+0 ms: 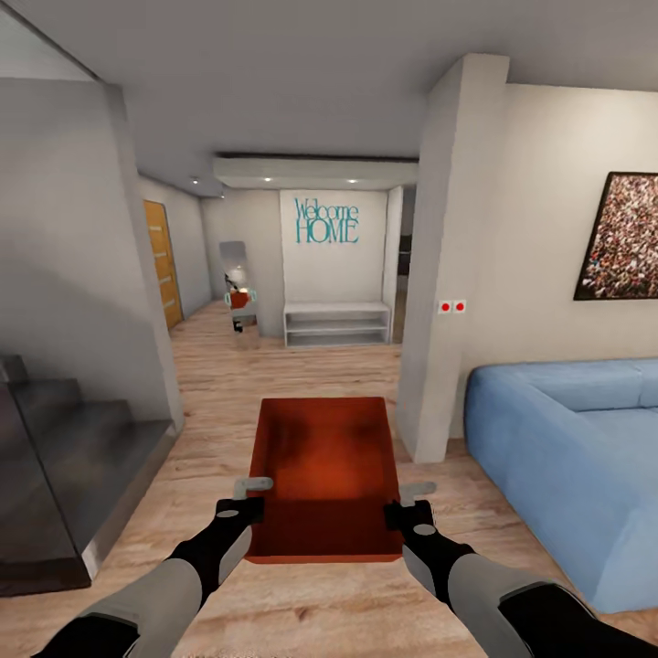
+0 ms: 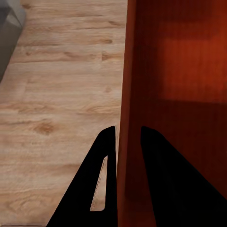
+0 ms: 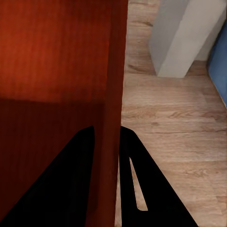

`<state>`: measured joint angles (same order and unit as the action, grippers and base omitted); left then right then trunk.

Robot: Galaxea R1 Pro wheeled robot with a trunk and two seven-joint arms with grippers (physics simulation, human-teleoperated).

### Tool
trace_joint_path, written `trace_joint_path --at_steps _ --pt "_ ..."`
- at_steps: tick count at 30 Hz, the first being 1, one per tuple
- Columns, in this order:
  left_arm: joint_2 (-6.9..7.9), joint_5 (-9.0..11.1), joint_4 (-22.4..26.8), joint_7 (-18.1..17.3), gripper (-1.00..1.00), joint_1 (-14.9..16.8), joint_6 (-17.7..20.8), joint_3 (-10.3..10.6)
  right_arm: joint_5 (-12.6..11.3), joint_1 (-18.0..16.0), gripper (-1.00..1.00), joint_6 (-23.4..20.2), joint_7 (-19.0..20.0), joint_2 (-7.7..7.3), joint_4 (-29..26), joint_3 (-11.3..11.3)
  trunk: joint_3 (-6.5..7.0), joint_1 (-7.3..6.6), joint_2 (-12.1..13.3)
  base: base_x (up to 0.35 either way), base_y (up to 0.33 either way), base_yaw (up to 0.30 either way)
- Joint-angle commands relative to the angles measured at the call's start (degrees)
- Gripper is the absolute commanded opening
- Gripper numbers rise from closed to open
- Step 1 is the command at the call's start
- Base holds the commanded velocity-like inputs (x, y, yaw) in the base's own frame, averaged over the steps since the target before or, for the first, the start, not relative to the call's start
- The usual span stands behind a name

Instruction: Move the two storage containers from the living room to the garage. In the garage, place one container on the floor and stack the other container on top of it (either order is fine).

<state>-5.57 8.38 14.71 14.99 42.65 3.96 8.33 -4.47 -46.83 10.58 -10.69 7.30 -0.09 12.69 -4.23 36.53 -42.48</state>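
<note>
Above light wood-plank flooring (image 1: 302, 384), blue sofa (image 1: 567, 457) alongside, orange-red bin (image 1: 324, 475) clamped by left pincer (image 2: 126, 142) and right pincer (image 3: 108, 137)

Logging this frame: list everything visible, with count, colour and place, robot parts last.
storage container: one, orange-red, held over the wood-plank floor ahead of the robot, a gripper clamped on each side wall
sofa: one, blue, at right
staircase: one, dark grey, at left
pillar: one, pale grey, between container and sofa
shelf unit: one, white, against the far wall
Welcome HOME lettering: one, teal, above the shelf unit
framed picture: one, speckled red and white, above the sofa
door: one, honey-brown, far left
left gripper: black, on the container's left wall
right gripper: black, on its right wall
</note>
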Motion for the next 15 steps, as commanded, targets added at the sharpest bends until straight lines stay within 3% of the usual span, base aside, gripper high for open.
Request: trace_joint_path --at_steps 1,11,15 --pt "0.04 -1.00 1.55 0.63 -1.00 0.08 0.35 -2.35 -0.95 -0.01 -1.00 0.23 -0.21 -0.01 0.18 -1.26 -0.10 0.02 -0.09 0.000 0.000 0.276" --pt "0.11 -1.00 1.55 0.66 -1.00 0.07 0.35 -2.35 -0.92 -0.01 -1.00 0.23 -0.21 -0.01 0.18 -1.19 -0.10 0.02 -0.09 0.000 0.000 0.276" --pt "0.04 -1.00 1.55 0.61 -1.00 0.07 0.33 -2.35 -0.90 -0.01 -1.00 0.23 -0.21 -0.01 0.18 -1.18 -0.10 0.02 -0.09 0.050 0.000 0.107"
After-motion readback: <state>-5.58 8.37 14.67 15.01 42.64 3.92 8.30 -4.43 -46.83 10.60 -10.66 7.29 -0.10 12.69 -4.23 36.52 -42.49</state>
